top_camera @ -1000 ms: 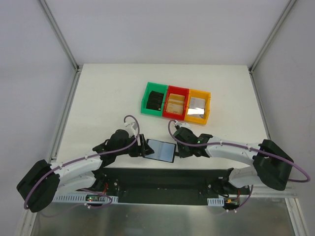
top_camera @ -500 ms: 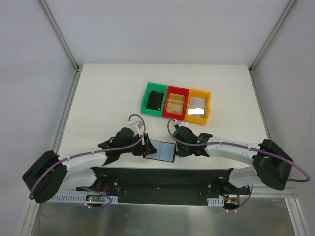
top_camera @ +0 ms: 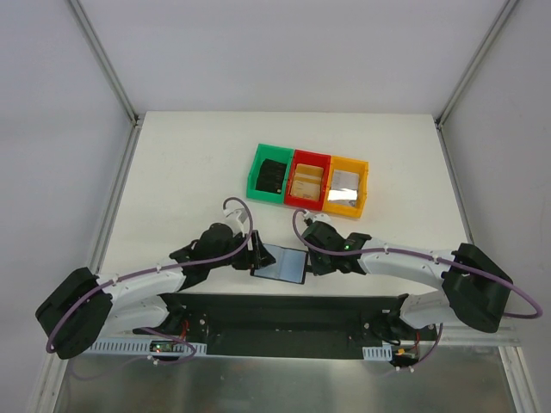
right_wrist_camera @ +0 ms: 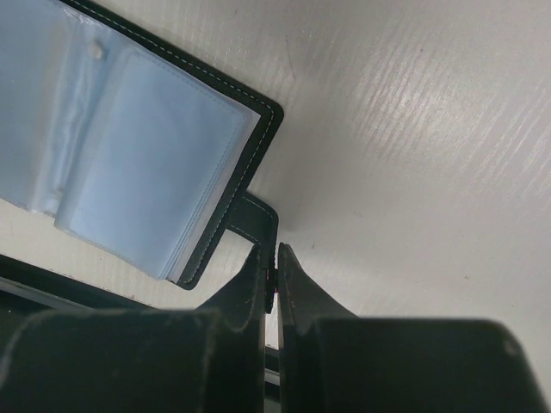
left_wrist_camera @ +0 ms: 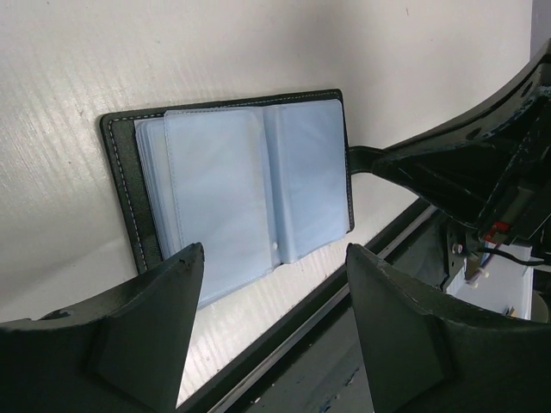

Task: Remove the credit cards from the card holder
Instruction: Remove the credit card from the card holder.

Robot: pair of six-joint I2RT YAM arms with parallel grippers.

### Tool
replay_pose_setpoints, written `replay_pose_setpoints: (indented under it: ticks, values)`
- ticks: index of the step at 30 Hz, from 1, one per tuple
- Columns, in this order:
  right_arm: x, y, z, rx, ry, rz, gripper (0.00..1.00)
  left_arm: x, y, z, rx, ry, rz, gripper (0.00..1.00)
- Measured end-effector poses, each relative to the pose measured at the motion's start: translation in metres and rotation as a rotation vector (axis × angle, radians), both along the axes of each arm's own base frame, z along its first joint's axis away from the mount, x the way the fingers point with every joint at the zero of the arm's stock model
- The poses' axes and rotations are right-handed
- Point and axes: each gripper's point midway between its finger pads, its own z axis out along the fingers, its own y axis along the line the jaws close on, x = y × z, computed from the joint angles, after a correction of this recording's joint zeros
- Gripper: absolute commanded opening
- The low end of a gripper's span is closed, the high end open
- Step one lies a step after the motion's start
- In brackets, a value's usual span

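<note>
The black card holder [top_camera: 282,262] lies open on the white table near its front edge, its grey-blue plastic sleeves facing up. It also shows in the left wrist view [left_wrist_camera: 241,185] and the right wrist view [right_wrist_camera: 129,146]. My right gripper [right_wrist_camera: 275,262] is shut on the holder's black closure tab [right_wrist_camera: 256,220] at its right side; in the top view the right gripper [top_camera: 310,261] touches the holder's right edge. My left gripper [left_wrist_camera: 274,258] is open and empty, its jaws spread above the holder's left side, shown in the top view [top_camera: 253,255]. No cards show in the sleeves.
Three small bins stand in a row behind the holder: a green bin [top_camera: 270,176] with a dark object, a red bin [top_camera: 307,181] with a tan card, a yellow bin [top_camera: 346,187] with a silver card. The table's front edge and a dark rail [left_wrist_camera: 344,301] run just below the holder.
My left gripper has moved right, further over the holder's left side. The right gripper and the holder have stayed in place.
</note>
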Motion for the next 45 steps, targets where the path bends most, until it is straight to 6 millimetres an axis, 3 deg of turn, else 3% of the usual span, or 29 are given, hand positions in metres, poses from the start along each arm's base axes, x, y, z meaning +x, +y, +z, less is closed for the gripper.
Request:
replay_pose_setpoints:
  ticks: [8,14,26,45]
  values:
    - [-0.001,0.0,0.0,0.001,0.001,0.002,0.0,0.003,0.002,0.0,0.009,-0.016,0.011,0.65]
    - [-0.001,0.001,0.0,0.001,0.001,0.003,0.0,-0.001,0.005,-0.018,0.062,0.028,0.01,0.65]
    - [-0.002,0.001,0.0,0.0,0.001,0.006,0.0,-0.014,-0.009,-0.018,0.056,0.025,-0.068,0.61]
    - [-0.003,-0.002,-0.002,-0.015,0.009,0.009,0.0,-0.016,-0.046,0.012,-0.051,-0.026,-0.189,0.62]
